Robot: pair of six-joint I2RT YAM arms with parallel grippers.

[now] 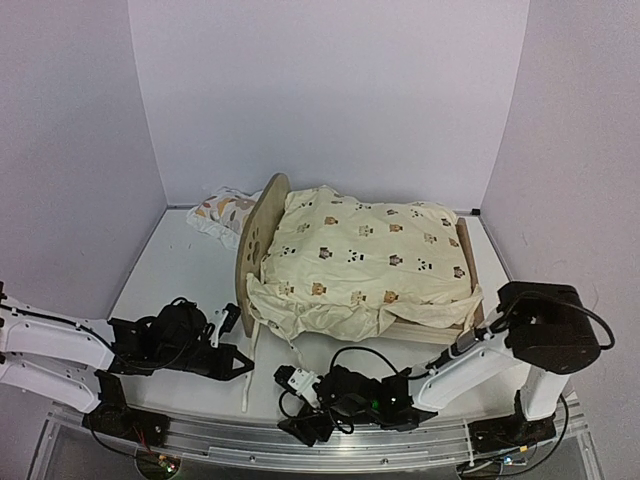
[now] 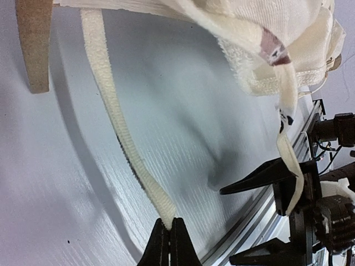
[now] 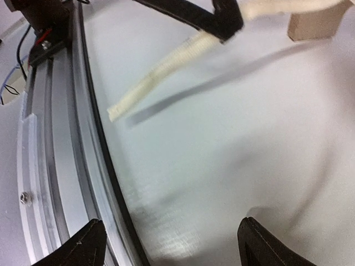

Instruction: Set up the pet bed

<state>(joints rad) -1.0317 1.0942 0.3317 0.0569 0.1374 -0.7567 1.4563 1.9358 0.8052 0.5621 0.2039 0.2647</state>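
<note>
I am clenching my left gripper point(image 2: 170, 224) on the cream tie point(image 2: 120, 127); my right gripper point(image 3: 169, 235) is gaping, empty. The quilt point(image 1: 365, 255) is hiding most of the pet bed point(image 1: 262, 225).

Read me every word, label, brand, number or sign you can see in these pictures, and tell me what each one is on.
No text can be read in any view.
The quilt shows only small animal pictures, no lettering.
The pet bed end board has cutout holes, not letters.
The strap pinched in the left gripper is plain.
</note>
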